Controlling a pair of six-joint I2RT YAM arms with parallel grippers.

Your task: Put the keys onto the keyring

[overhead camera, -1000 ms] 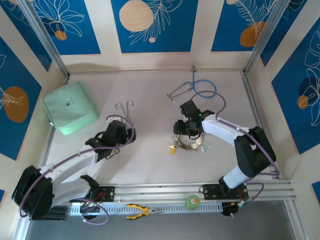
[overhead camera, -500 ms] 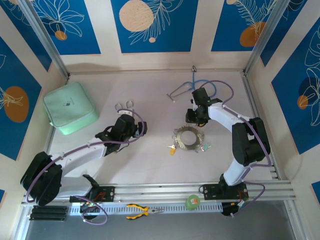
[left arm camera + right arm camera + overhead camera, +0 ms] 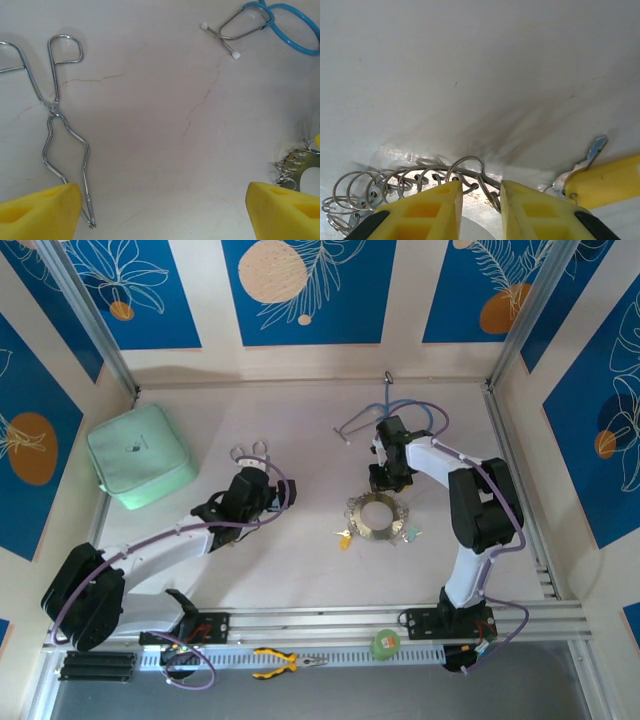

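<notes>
Pale tabletop [image 3: 300,420], right arm [image 3: 470,495] bent toward keyring [image 3: 358,516], left arm [image 3: 160,545] outstretched

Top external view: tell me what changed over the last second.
The right gripper came down at the far rim of the keyring, its jaws closing. The left gripper advanced toward the forceps. Nothing was lifted: the keyring, keys, forceps and green bag stayed put.

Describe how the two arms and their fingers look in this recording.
The left arm and right arm have white links, black joints and black bases, each trailed by a looping purple cable. The left fingers and right fingers are blocky bright yellow pads with moulded recesses.
</notes>
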